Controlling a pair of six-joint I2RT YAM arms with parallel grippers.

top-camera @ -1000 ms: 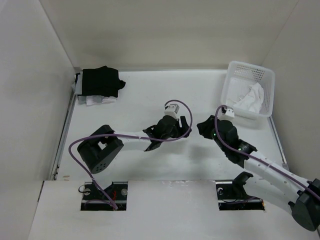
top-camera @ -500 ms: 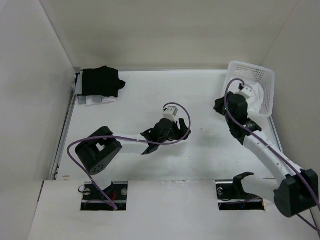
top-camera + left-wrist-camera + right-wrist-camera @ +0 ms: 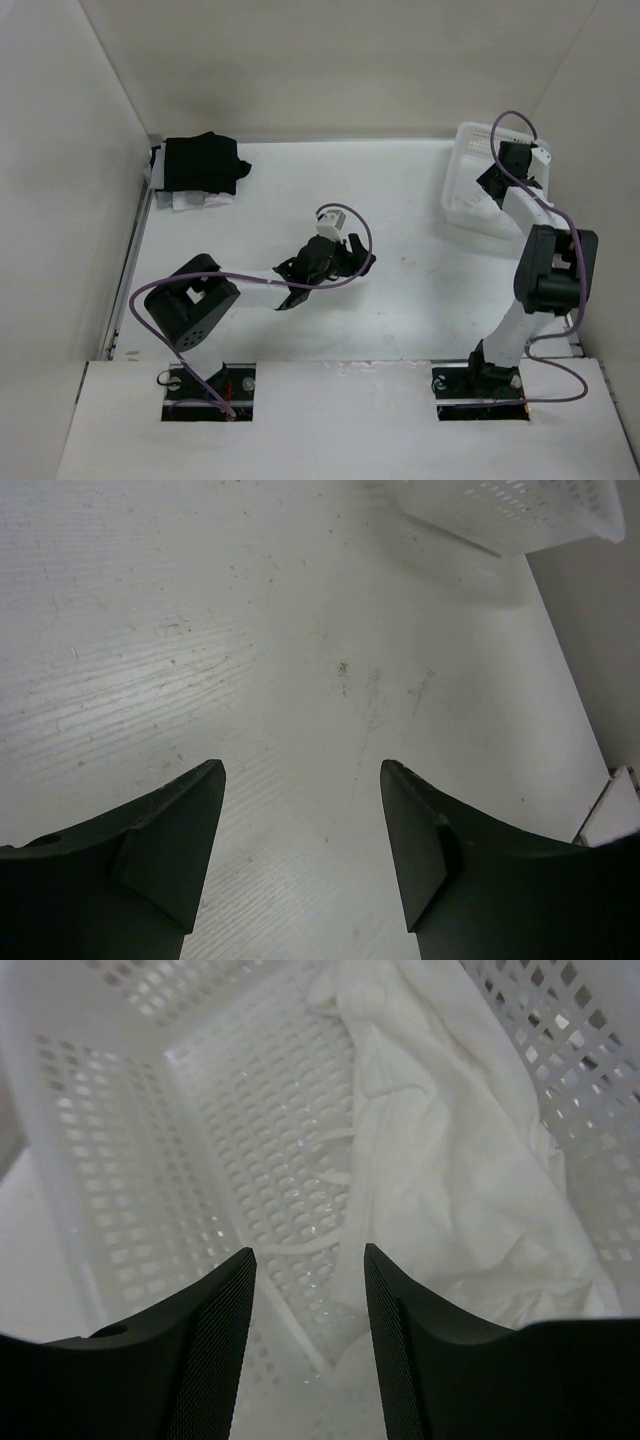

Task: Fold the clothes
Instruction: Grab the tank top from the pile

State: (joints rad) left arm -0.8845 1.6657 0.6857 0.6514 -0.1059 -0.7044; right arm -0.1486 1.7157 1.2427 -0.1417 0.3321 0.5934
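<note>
The clothes [image 3: 455, 1150], a crumpled thin white garment, lie in the right half of the white lattice basket [image 3: 120, 1170], and thin white string loops [image 3: 305, 1247] trail across the basket floor. My right gripper [image 3: 310, 1260] hangs open well above that floor, beside the garment's edge, with nothing between its fingers. In the top view my right gripper [image 3: 495, 182] reaches into the basket [image 3: 458, 205] and the arm hides the garment. My left gripper [image 3: 302, 770] is open and empty over bare table, near the table's middle [image 3: 347, 262].
A folded pile of black garments [image 3: 203, 163] sits at the back left on a small white piece [image 3: 186, 203]. The basket [image 3: 520, 510] shows at the top right of the left wrist view. White walls close in the table on three sides.
My right arm has swung from the table's middle up and back into the basket; its jaws closed on the way and now stand open. The left gripper has drifted slightly left.
</note>
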